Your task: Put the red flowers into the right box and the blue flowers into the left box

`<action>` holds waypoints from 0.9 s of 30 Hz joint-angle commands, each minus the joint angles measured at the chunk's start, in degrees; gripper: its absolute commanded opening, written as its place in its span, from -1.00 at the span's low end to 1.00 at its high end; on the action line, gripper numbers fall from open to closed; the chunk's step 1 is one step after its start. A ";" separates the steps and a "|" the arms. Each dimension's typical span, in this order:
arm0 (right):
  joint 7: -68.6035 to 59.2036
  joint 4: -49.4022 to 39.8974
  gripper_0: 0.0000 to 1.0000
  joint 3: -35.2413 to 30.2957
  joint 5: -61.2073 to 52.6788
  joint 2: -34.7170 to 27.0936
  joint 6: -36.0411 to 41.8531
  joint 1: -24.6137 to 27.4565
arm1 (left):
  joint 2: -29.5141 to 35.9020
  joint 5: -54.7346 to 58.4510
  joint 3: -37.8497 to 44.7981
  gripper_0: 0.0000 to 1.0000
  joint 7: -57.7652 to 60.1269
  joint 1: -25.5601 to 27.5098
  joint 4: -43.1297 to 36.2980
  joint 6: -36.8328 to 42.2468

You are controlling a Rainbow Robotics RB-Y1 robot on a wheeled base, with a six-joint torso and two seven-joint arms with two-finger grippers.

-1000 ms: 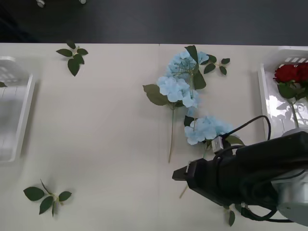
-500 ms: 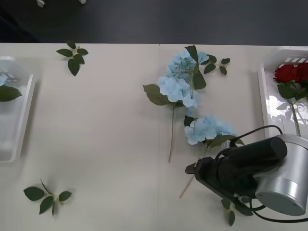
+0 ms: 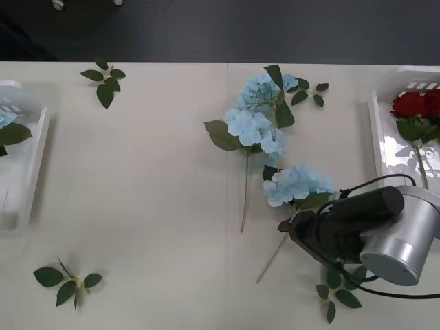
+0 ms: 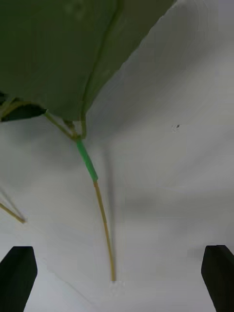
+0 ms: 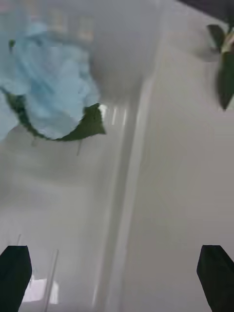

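Three blue flowers lie mid-table: one at the back (image 3: 265, 89), one below it (image 3: 251, 129), and the nearest (image 3: 297, 184), whose stem (image 3: 273, 258) runs toward me. My right arm (image 3: 357, 230) hovers just right of that stem. In the right wrist view the right gripper (image 4: 117, 278) is open above the table, with the thin stem (image 4: 105, 234) and a big green leaf (image 4: 63, 48) ahead of it. The left gripper (image 5: 117, 278) is open over the left box (image 5: 131, 185), where a blue flower (image 5: 48, 92) lies. That flower (image 3: 5, 118) and left box (image 3: 31, 172) sit at the far left. Red flowers (image 3: 412, 104) rest in the right box (image 3: 377, 137).
Loose green leaf sprigs (image 3: 340, 289) lie at the back left (image 3: 104, 81), the front left (image 3: 65, 280), behind the blue flowers (image 3: 309, 93) and under my right arm. The table's far edge meets a dark floor. Open tabletop stretches between the left box and the flowers.
The right arm has swung and drawn back to the right, its tip now beside the nearest blue flower's stem. A blue flower with a leaf has come into sight in the left box.
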 commanded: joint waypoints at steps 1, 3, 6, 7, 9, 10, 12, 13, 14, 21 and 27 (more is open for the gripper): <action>-2.27 2.32 1.00 1.42 0.17 1.92 -0.91 -2.68 | 0.55 6.04 2.15 1.00 2.31 2.87 -6.83 0.09; -2.62 3.90 1.00 3.17 0.52 2.09 -1.17 -4.26 | 0.55 10.17 2.68 1.00 2.31 3.22 -8.23 0.09; -2.44 5.83 1.00 4.58 0.52 2.44 -2.05 -5.49 | 0.55 14.03 2.95 1.00 2.22 3.48 -10.61 0.09; -2.18 6.27 1.00 4.76 0.52 2.53 -2.22 -5.67 | 0.55 14.91 3.03 1.00 2.13 3.66 -11.57 0.09; -2.00 6.80 1.00 5.37 0.52 2.62 -2.22 -6.11 | 0.55 16.85 2.95 1.00 2.13 4.01 -14.03 0.18; -1.92 6.80 1.00 5.63 0.43 2.62 -2.22 -6.28 | 0.55 17.64 2.86 1.00 2.05 4.10 -14.91 0.18; -1.92 6.80 1.00 5.99 0.43 2.62 -2.22 -6.55 | 0.55 19.66 2.95 1.00 1.78 4.19 -16.32 0.53; -1.92 6.80 1.00 6.25 0.34 2.62 -2.22 -6.72 | 0.55 21.06 3.12 1.00 1.43 4.10 -17.02 1.14; -1.92 6.89 1.00 6.42 0.25 2.71 -2.22 -6.72 | 0.55 22.21 3.12 1.00 1.17 4.10 -17.64 1.58; -1.83 7.68 1.00 7.83 0.25 2.88 -2.22 -6.99 | -2.97 28.45 4.62 1.00 -9.03 3.92 -20.98 5.63; -1.65 11.11 1.00 9.41 1.31 4.64 -2.22 -7.43 | -9.56 31.88 7.78 1.00 -24.32 3.04 -21.24 12.57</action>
